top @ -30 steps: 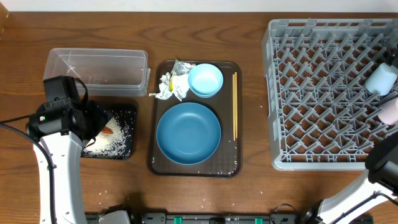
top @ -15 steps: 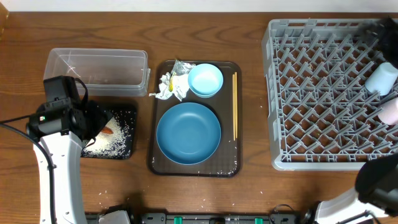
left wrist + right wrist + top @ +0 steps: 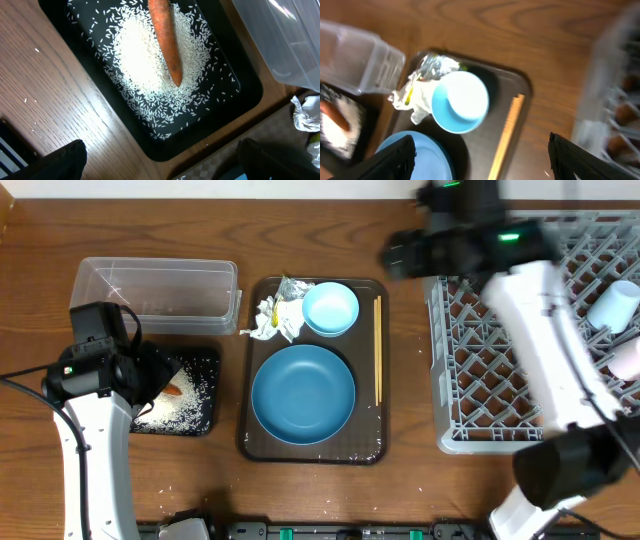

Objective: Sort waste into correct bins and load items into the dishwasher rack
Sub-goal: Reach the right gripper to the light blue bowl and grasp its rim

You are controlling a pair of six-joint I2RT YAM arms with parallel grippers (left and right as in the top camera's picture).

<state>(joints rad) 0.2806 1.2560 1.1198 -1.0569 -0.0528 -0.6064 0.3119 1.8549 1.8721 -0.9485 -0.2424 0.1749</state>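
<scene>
Waste is split between two places. Rice (image 3: 137, 55) and the carrot (image 3: 164, 37) lie in the black tray (image 3: 172, 150), with the carrot on top of the rice pile. A few stray grains lie on the table (image 3: 45, 95) beside it. Tissue (image 3: 268, 320) and wrapper (image 3: 292, 288) lie on the brown tray (image 3: 310, 452), against the small bowl (image 3: 330, 308). The tub (image 3: 155, 285) stands just beyond the black tray. The big bowl (image 3: 303, 394) sits on the brown tray next to the small bowl, and the chopsticks (image 3: 378, 350) lie along the tray's right edge. The white cup (image 3: 612, 308) and pink cup (image 3: 625, 360) are at the right side of the rack (image 3: 470, 370). Left gripper (image 3: 160, 165) hangs over the black tray, jaws spread wide and holding nothing. Right gripper (image 3: 485, 160) hangs above the brown tray's far end, jaws likewise spread and empty. Its arm crosses the rack in the overhead view, blurred.
</scene>
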